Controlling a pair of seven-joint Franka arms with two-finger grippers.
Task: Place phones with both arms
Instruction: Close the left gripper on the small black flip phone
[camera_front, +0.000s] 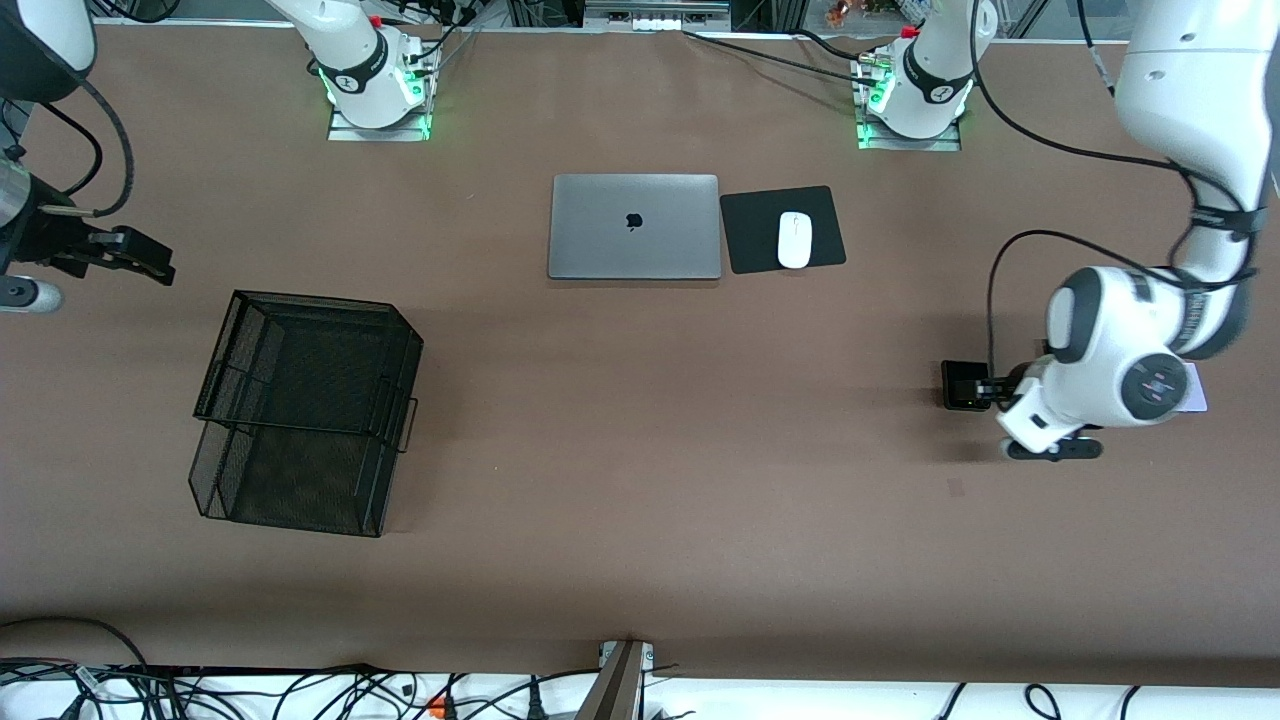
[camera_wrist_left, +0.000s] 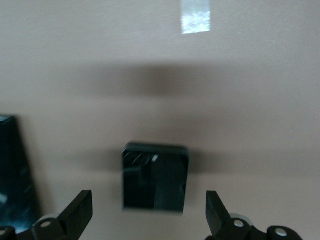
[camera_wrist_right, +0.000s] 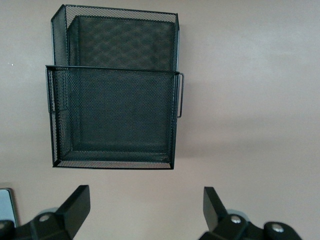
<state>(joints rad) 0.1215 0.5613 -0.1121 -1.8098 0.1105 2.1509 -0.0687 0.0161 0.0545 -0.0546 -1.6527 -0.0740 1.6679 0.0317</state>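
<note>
Both hands gape empty; squarish black phone (camera_wrist_left: 155, 176) lies under left hand (camera_wrist_left: 150, 210).

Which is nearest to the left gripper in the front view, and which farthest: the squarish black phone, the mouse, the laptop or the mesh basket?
1. Squarish black phone: right by the left gripper, at the left arm's end of the table.
2. Mouse: on its black pad, nearer the bases.
3. Laptop: beside the pad, mid-table.
4. Mesh basket: at the right arm's end.
</note>
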